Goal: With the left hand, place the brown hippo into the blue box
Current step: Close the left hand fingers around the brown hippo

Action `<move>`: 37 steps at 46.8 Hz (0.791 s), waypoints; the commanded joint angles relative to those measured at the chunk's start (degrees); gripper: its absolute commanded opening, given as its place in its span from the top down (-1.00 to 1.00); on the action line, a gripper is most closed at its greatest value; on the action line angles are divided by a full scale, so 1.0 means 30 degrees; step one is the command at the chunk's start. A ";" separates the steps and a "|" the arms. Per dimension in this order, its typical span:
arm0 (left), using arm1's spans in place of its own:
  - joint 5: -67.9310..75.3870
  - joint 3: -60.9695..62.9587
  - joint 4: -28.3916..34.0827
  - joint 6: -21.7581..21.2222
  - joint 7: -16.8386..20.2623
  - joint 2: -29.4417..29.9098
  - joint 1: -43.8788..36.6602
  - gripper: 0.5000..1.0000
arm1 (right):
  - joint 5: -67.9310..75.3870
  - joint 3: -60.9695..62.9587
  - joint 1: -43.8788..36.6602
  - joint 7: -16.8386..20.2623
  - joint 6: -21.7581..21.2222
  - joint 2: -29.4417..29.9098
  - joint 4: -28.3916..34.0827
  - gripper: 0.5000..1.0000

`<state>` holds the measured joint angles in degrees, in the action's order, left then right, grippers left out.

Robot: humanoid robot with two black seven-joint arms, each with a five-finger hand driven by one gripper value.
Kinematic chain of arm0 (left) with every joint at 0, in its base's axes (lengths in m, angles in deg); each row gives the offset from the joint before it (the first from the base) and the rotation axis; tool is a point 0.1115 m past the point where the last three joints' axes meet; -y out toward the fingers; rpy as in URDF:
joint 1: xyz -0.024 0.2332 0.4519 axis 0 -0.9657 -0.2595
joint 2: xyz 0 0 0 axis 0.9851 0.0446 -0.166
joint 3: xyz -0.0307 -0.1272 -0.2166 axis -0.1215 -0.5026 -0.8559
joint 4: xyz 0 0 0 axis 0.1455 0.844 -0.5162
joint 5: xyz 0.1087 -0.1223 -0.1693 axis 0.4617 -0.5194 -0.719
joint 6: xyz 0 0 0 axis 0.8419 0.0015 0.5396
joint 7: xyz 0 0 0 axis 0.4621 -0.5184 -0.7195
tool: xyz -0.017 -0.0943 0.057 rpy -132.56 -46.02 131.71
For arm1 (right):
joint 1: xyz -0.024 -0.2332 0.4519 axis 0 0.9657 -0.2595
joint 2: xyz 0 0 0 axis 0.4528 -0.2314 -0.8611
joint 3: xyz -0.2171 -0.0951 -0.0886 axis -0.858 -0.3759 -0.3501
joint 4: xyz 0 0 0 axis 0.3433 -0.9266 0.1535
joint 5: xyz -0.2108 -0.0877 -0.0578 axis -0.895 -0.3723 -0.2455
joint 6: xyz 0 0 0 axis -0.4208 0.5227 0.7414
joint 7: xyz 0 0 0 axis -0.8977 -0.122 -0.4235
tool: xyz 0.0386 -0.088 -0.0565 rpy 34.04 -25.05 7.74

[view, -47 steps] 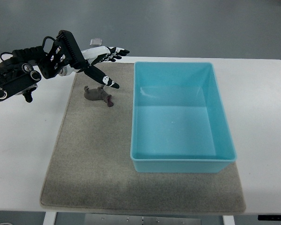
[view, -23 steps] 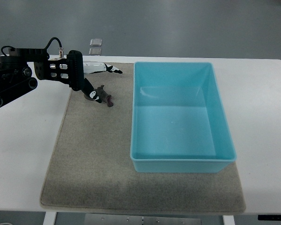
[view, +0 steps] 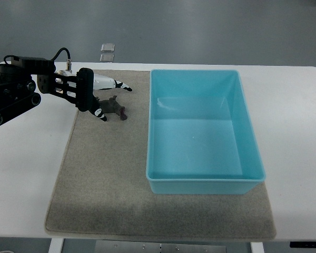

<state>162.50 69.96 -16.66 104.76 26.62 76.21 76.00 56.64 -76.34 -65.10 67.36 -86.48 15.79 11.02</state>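
To the left of the box (view: 203, 132), the left hand (view: 97, 97) is down low on the mat (view: 105, 174), right at the hippo (view: 112, 107). A second ago the hand was up above the toy with its fingers spread wide. Then it dropped down, and now the fingers sit on both sides of the hippo, one white finger past its far side and one by its near side. The hand is still open, so it does not have a real grip yet, and the palm hides part of the toy. The hippo has slid only a tiny bit and is still lying on the mat, near the box's top left corner. So the grab looks like it is just starting, and the lift and the drop into the box are still to come. The hippo is small, dark brown and lumpy, with short legs sticking out. The box is light blue with nothing in it.
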 commanded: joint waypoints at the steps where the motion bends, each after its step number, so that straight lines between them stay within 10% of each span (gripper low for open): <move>1: -0.0037 0.0120 0.0038 0.0008 0.0001 -0.0024 -0.0033 -0.99 | 0.0025 0.0000 0.0001 0.0000 0.0000 0.0000 0.0000 -0.74; 22: 0.0051 0.0149 0.0067 0.0272 0.0001 -0.0053 -0.0091 -0.92 | -0.0004 0.0000 0.0001 0.0000 0.0000 0.0000 0.0000 -0.74; 37: 0.0549 0.0325 0.0126 0.0272 0.0031 -0.0053 -0.0003 -0.20 | 0.0025 0.0000 0.0001 0.0000 0.0000 0.0000 0.0000 -0.74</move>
<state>163.99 70.89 -16.28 105.58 26.68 76.05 75.99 56.66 -76.34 -65.10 67.36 -86.48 15.79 11.02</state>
